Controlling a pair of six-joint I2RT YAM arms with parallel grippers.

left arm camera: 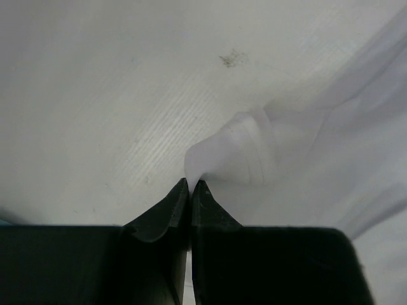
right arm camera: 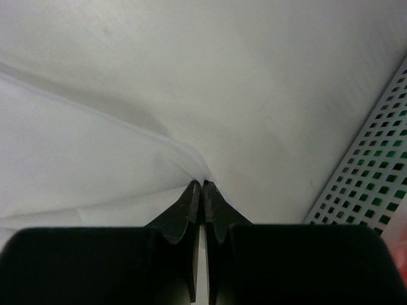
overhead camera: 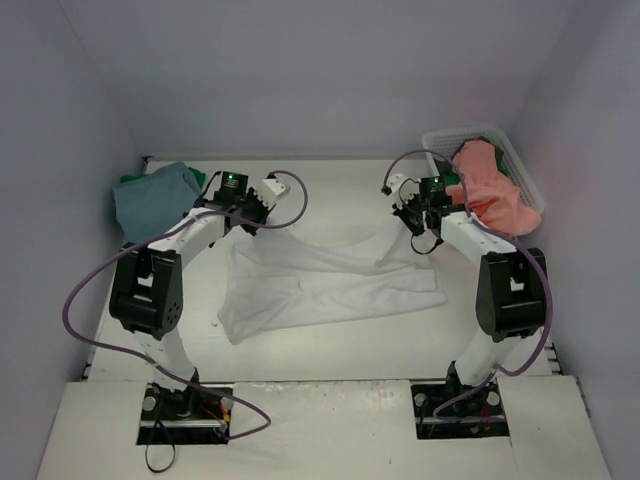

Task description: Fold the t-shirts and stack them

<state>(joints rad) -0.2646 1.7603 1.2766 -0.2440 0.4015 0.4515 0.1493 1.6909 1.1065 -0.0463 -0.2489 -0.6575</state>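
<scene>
Top external has the whole picture: the white t-shirt (overhead camera: 330,285) lies spread across the middle of the table (overhead camera: 330,345), and both arms are stretched out to its far edge. Look at the left gripper (left arm camera: 191,184): jaws pressed tight, a small hemmed fold of white cloth nipped right at the tips and bunching up just past them. The right gripper (right arm camera: 203,184) tells the same story, clamped on the white fabric with a long crease running away from the pinch.

Why two pinches, one on each side? My read is that holding both far corners, with the cloth still slack between them, lets that edge be drawn straight and spread out toward the far side. The shirt isn't flat yet, though: there are wrinkles through the middle, and the near-left corner is rumpled.

Now the room. On the right it's tight, because the white mesh basket (overhead camera: 520,165) sits just beside that gripper, with its perforated wall at the edge of the right wrist view and the salmon pink t-shirt (overhead camera: 490,195) heaped inside. On the left, the teal t-shirt (overhead camera: 155,200) lies near the left arm, with a sliver of bright green cloth (overhead camera: 203,178) behind it. Walls close in on the far side and both flanks. There's bare table on the near side, between the shirt and the arm bases, and also beyond the shirt's far edge, so I'd say that's the way to pull.
</scene>
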